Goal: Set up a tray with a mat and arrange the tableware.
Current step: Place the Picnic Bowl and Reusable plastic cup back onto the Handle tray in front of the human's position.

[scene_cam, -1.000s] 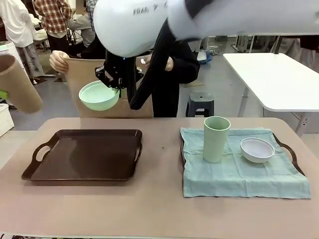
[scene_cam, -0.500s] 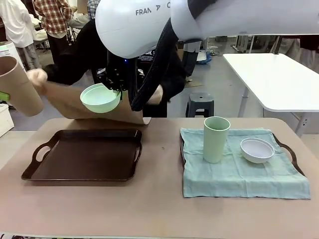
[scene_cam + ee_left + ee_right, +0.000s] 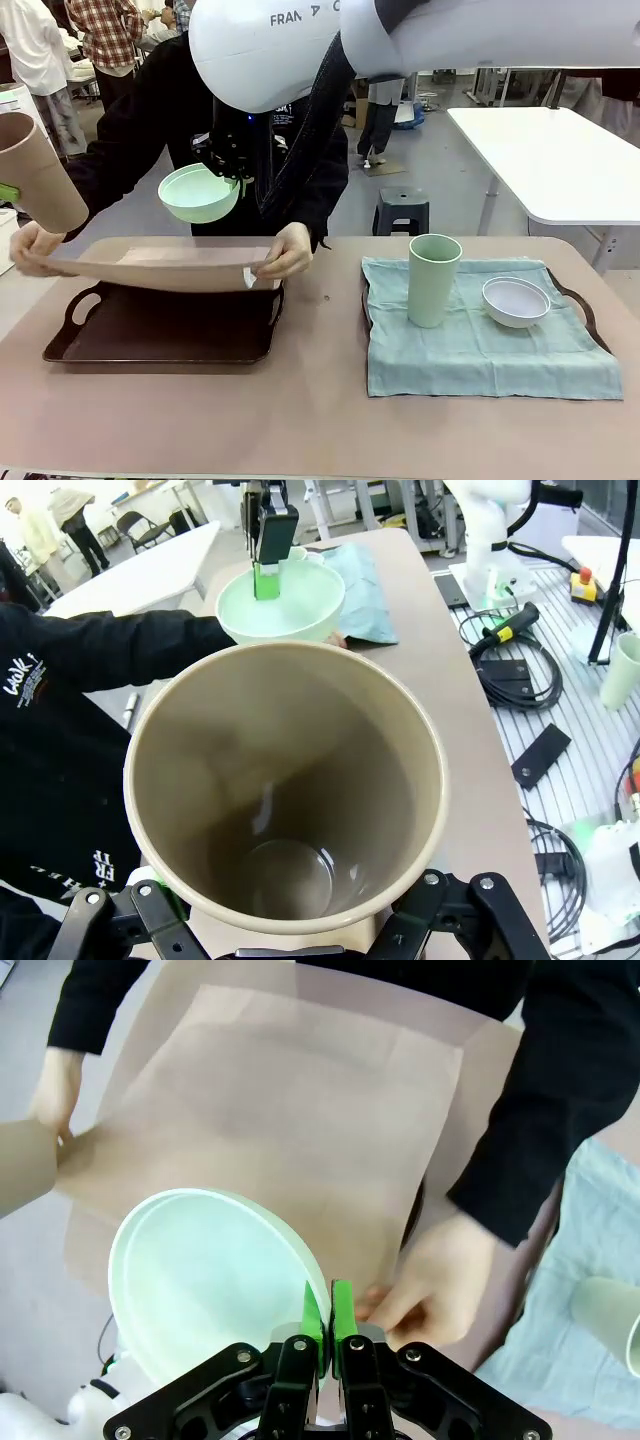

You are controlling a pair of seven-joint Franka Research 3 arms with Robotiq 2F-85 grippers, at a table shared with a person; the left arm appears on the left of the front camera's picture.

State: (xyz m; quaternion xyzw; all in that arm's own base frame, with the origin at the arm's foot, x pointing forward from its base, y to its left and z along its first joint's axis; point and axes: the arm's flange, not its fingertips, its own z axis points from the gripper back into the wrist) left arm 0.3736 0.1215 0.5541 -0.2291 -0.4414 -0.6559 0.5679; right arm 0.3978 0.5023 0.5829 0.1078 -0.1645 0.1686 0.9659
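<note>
On the table the mat (image 3: 160,268) is being lowered onto the tray (image 3: 150,340) by the person, so the bowl (image 3: 198,192) is kept aloft, rim pinched in the right gripper (image 3: 328,1322), and the tan cup (image 3: 285,785) clasped in the left gripper (image 3: 290,920).

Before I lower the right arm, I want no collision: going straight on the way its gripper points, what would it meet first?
Probably the tan mat the person is spreading over the brown tray. The right gripper, jaws shut on the mint green bowl, looks down onto it; depth is unclear.
</note>
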